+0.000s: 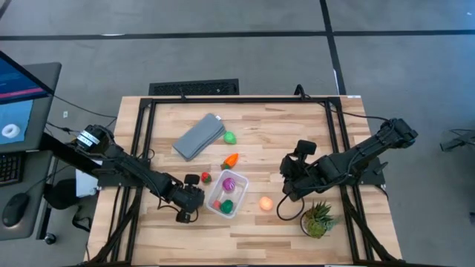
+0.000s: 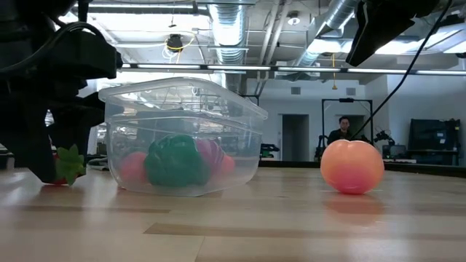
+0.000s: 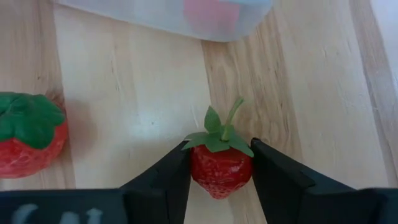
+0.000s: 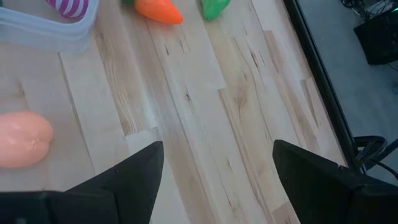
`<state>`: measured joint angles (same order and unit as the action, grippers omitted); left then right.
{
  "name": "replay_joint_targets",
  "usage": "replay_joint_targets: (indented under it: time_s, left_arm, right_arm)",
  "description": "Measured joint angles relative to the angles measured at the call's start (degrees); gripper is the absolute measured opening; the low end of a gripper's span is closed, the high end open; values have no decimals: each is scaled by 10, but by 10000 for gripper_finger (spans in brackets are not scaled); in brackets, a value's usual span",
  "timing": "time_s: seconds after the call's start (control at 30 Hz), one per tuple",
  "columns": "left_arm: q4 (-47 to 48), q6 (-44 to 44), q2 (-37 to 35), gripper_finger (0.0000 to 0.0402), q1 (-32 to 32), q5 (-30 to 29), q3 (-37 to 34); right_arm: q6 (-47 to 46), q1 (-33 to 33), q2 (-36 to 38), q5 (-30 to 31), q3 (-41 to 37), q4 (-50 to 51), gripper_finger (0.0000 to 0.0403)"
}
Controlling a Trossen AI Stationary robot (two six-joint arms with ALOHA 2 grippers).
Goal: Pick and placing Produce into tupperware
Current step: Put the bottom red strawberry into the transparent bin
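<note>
One strawberry (image 3: 221,170) clamped between left gripper (image 3: 219,180) fingers just left of tupperware (image 1: 225,193), second strawberry (image 3: 28,134) beside; shallow pinch could slip it out on lift; right gripper (image 4: 217,171) open, idle near ball (image 1: 266,202).

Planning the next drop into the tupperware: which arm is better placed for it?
Left. Its pincer already grips a strawberry right beside the tupperware. The right pincer is open and empty, farther off, with the peach-coloured ball between it and the tupperware.
</note>
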<state>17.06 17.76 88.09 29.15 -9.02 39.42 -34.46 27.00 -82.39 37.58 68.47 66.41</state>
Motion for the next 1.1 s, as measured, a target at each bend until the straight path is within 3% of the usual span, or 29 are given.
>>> replay_joint_targets:
  time_s: [0.2,0.47,0.9,1.1]
  left_arm:
    - [12,0,0,140,0,-3,5]
    - [113,6,-11,138,0,-35,50]
    - [165,13,-178,138,25,-130,78]
    - [99,-41,-208,138,43,-158,78]
  right_arm:
    - [0,0,0,0,0,0,324]
    - [0,0,0,0,0,0,324]
    - [0,0,0,0,-4,-2,324]
    - [0,0,0,1,-30,-6,324]
